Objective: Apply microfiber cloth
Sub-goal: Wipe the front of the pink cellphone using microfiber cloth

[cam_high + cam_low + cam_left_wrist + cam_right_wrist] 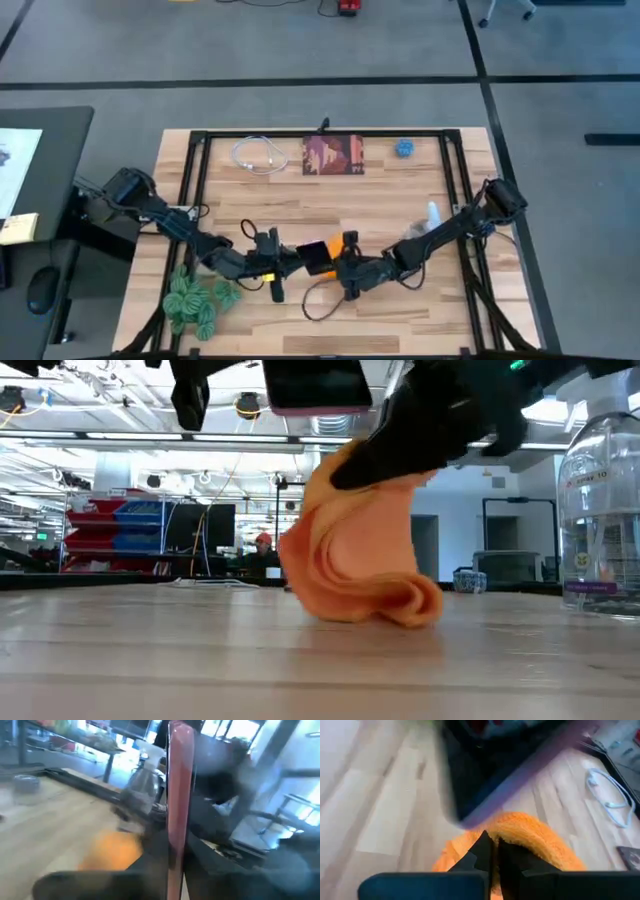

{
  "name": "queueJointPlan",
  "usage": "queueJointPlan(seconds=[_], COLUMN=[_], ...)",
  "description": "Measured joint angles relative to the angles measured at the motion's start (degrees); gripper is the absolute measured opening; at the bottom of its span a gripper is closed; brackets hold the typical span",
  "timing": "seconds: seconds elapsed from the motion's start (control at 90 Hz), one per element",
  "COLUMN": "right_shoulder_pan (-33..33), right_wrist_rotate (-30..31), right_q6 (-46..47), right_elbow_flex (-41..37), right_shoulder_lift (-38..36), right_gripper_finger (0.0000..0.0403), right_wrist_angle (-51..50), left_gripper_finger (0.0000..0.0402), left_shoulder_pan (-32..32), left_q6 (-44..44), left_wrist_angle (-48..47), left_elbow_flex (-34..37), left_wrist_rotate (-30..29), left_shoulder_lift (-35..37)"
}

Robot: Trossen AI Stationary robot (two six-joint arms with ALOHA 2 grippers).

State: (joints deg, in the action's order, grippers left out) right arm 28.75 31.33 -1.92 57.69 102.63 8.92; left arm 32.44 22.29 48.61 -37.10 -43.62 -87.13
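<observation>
The right gripper [493,851] is pinched on the orange microfiber cloth [365,550], lifting it so its lower fold touches the table [400,210] just below centre. At its 9 o'clock, the left gripper [300,262] clamps a smartphone [178,795] on edge.

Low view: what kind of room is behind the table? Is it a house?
Probably not a house; it looks like a big workshop or lab. Behind the wooden table are red and blue parts bins, computer monitors and a high ceiling with pipes and strip lights.
</observation>
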Motion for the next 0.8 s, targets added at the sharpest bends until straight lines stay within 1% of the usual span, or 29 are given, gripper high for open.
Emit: queueJointPlan(seconds=[0.122, 0.189, 0.344, 0.467, 0.567, 0.633, 0.8], right_shoulder_pan=[2.06, 2.58, 1.97, -1.44, -5.08, -6.80, -8.31], right_wrist_rotate=[-5.41, -7.43, -7.10, -6.85, -6.60, -6.16, -6.29], right_q6=[-1.98, -2.90, -8.14, -10.60, -10.55, -10.37, -8.09], right_elbow_flex=[0.66, 1.48, 1.79, 1.91, 1.93, 1.90, 1.95], right_shoulder_lift=[-0.07, -0.07, -0.09, -0.16, -0.21, -0.17, -0.20], right_gripper_finger=[0.0000, 0.0000, 0.0000, 0.0000, 0.0000, 0.0000, 0.0000], right_wrist_angle=[1.17, 1.55, 10.96, 18.67, 19.49, 19.93, 17.30], left_gripper_finger=[0.0007, 0.0007, 0.0007, 0.0007, 0.0007, 0.0007, 0.0007], left_shoulder_pan=[0.03, 0.04, -0.06, -0.04, 0.06, 0.06, 0.22], left_q6=[0.04, 0.14, 0.55, 0.87, 0.86, 0.82, 0.72], left_wrist_angle=[-1.83, -2.37, -2.46, -2.39, -2.39, -2.46, -3.08], left_elbow_flex=[0.04, 0.11, 0.11, 0.11, 0.11, 0.24, 0.26], left_wrist_rotate=[-2.89, -3.12, -3.65, -3.60, -3.67, -4.77, -4.76], left_shoulder_lift=[-0.02, -0.02, -0.02, -0.02, -0.02, -0.07, -0.16])
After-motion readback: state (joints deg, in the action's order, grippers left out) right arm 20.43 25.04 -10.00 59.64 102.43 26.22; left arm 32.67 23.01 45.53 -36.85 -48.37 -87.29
